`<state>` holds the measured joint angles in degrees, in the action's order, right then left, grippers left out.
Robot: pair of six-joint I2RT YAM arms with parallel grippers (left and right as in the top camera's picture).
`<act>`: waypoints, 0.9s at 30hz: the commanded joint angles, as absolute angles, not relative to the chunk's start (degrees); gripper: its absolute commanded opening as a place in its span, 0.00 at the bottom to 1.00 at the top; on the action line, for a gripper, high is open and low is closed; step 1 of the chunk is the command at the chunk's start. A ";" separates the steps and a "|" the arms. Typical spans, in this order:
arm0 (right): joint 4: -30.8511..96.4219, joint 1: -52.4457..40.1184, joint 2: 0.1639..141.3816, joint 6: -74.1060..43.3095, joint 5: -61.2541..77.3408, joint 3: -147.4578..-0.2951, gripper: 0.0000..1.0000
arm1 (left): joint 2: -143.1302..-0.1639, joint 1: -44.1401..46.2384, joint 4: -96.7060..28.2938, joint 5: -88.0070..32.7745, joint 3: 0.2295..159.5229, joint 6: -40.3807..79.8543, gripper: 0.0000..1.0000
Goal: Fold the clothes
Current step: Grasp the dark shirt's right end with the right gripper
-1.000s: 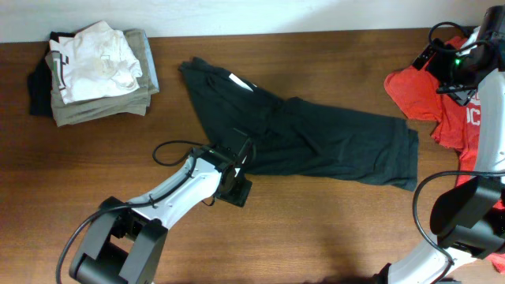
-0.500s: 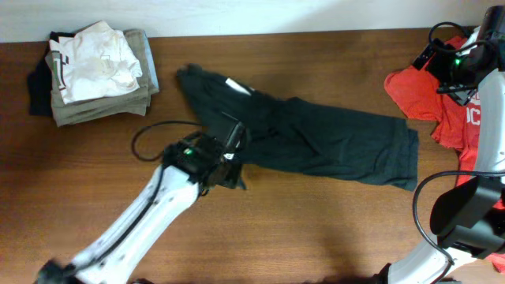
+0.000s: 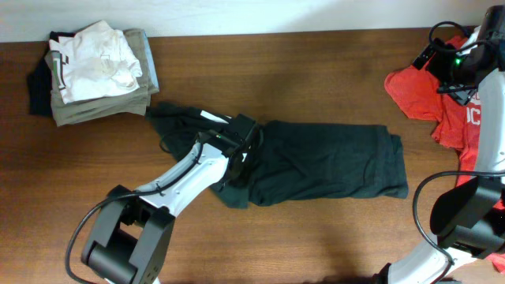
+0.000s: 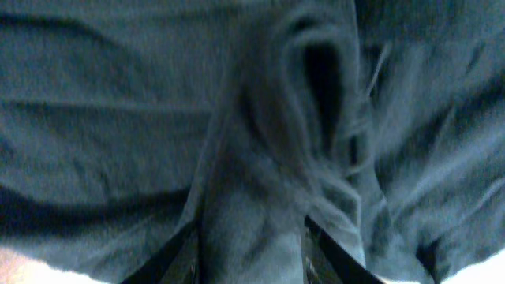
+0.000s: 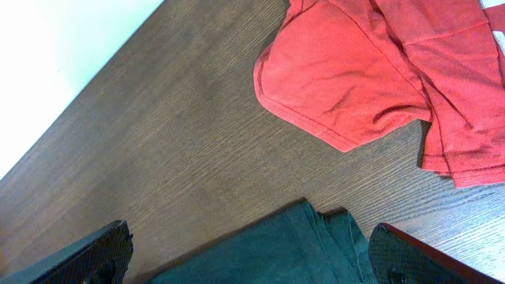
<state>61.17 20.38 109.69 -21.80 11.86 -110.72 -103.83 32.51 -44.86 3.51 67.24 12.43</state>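
Note:
The black T-shirt (image 3: 323, 162) lies crumpled lengthwise across the middle of the table, its white neck label (image 3: 213, 117) at the left end. My left gripper (image 3: 241, 158) is down on the shirt's left part. In the left wrist view its fingers (image 4: 183, 254) stand part-way apart, the left gripper (image 4: 252, 260) open with a ridge of black cloth (image 4: 260, 158) running between them. My right gripper (image 5: 256, 260) hangs wide open and empty, high above the back right of the table. The right arm (image 3: 461, 63) is at the far right.
A red T-shirt (image 3: 418, 95) lies bunched at the right edge, also seen as red cloth (image 5: 355, 79) in the right wrist view. A stack of folded white and khaki garments (image 3: 95, 71) sits at the back left. Bare wood (image 3: 316, 244) runs along the front.
The black shirt has been dragged left and now lies more level, its collar end nearer the folded stack. My left gripper moved from the shirt's lower edge onto the cloth. The right arm stayed put.

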 commanded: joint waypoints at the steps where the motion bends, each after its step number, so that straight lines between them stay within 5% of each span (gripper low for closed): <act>1: 61.10 20.29 109.08 -21.26 11.51 -111.55 0.99 | -97.32 32.60 -50.43 -1.06 68.58 12.38 0.45; 9: 63.75 20.27 109.08 -21.43 12.49 -111.55 0.99 | -88.51 43.46 -55.61 1.10 60.12 16.32 0.61; 10: 66.54 20.27 109.08 -21.41 14.61 -111.55 0.99 | -88.62 43.46 -50.74 1.61 55.92 16.23 0.72; 22: 73.76 20.27 109.08 -20.58 14.33 -110.17 0.99 | -100.29 43.46 -36.93 11.86 54.37 15.81 0.71; 23: 73.95 20.27 109.08 -19.09 14.33 -110.08 0.99 | -100.29 43.46 -37.12 11.84 54.37 15.81 0.65; 25: 76.55 20.27 108.84 -17.82 14.39 -110.10 0.98 | -100.29 43.46 -38.20 11.84 54.37 15.84 0.08; 27: 79.26 20.21 105.34 -18.04 14.63 -110.08 0.94 | -100.27 43.46 -39.13 11.79 54.37 17.89 0.00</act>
